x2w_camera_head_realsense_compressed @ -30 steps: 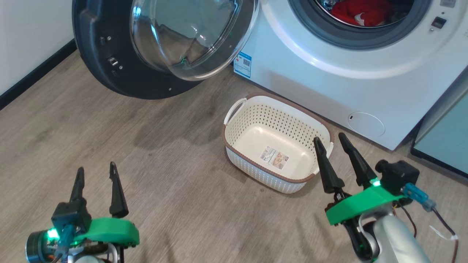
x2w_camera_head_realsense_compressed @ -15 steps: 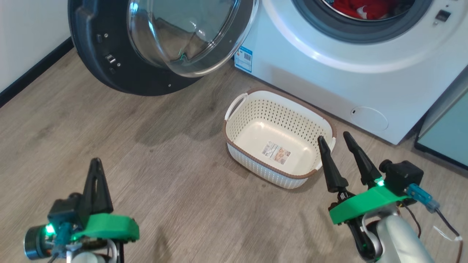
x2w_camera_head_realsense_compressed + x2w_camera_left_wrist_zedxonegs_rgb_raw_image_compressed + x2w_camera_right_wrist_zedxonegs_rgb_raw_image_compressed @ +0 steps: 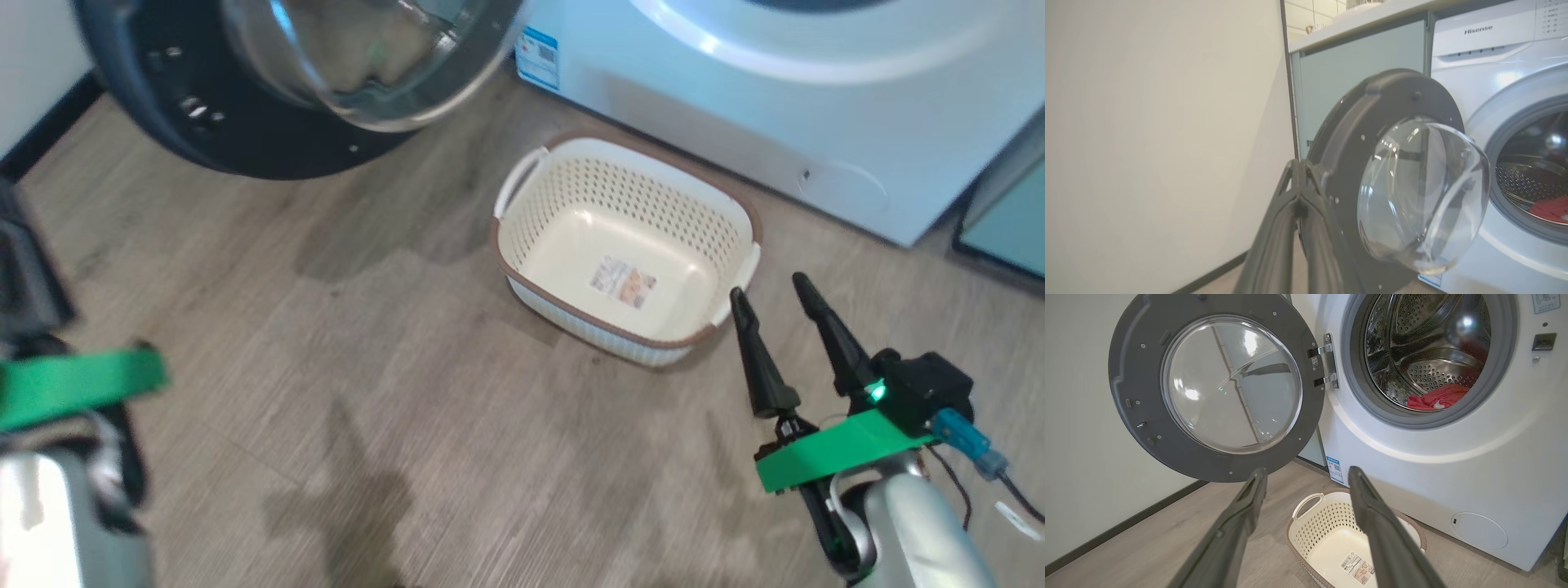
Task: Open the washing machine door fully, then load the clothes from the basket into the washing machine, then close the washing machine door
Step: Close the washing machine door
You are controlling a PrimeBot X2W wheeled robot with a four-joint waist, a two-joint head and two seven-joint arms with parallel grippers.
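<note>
The washing machine door (image 3: pixel 1216 388) is found swung wide open at the left of the washing machine (image 3: pixel 1453 477). The clothes (image 3: pixel 1437 401) are seen in the drum (image 3: pixel 1412 343). The basket (image 3: pixel 604 208) is set on the floor (image 3: pixel 408 367) just before the machine. The left gripper (image 3: pixel 1299 163) is noted with fingers pressed together on nothing; the right gripper (image 3: pixel 1306 471) is spread, nothing held

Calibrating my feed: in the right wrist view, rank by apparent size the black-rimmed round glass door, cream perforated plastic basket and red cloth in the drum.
1. black-rimmed round glass door
2. cream perforated plastic basket, partly hidden
3. red cloth
</note>
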